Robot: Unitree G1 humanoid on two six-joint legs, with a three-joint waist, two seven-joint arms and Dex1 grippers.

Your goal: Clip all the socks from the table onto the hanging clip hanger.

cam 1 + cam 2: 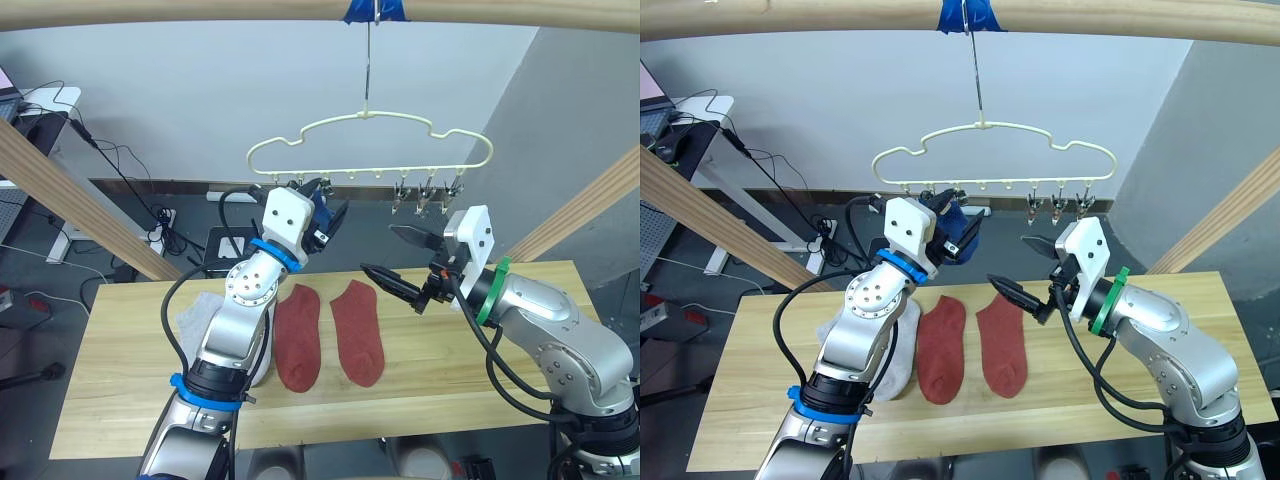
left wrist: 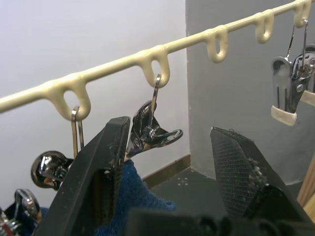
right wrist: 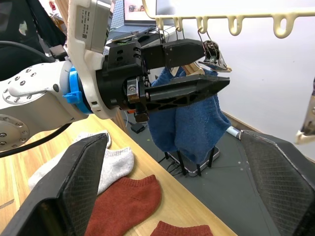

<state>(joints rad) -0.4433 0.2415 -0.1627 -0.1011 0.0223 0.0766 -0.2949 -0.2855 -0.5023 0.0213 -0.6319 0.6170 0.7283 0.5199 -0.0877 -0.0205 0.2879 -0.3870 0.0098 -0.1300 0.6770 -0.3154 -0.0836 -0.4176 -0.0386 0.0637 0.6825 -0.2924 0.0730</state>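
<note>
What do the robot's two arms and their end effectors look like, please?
Both arms are silver-grey metal with rounded joints and black cables looped alongside. The left arm wears blue rings, the right arm a green ring. Each wrist carries a white boxy housing. The left end effector and right end effector each have two black tapered fingers with textured pads.

Pale wall [image 1: 180, 90], dark floor [image 1: 60, 330], wooden beam [image 1: 200, 12] overhead, cables [image 1: 130, 170] trailing.
</note>
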